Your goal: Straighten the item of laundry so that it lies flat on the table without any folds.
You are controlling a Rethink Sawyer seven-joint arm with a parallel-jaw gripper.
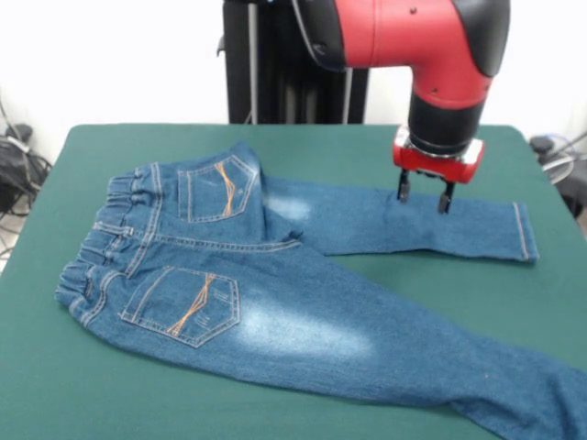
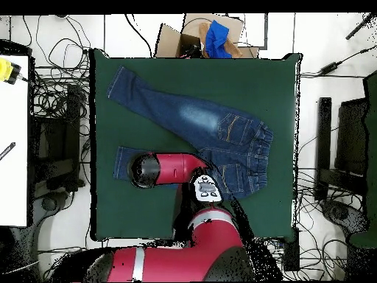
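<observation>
- gripper [image 1: 423, 194] open, empty, fingers just above far jeans leg
- jeans [image 1: 275, 284] spread back-side up on green tabletop [image 1: 83, 394], legs splayed apart
- room: cable tangles [image 2: 55, 96] on floor, cardboard box [image 2: 184, 37] with blue cloth [image 2: 217, 38] beyond tabletop edge

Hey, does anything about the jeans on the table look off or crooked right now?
Mostly flat. The jeans have their legs splayed apart, and in the front view the near leg runs past the picture's lower edge. The gripper hangs open over the far leg.
</observation>
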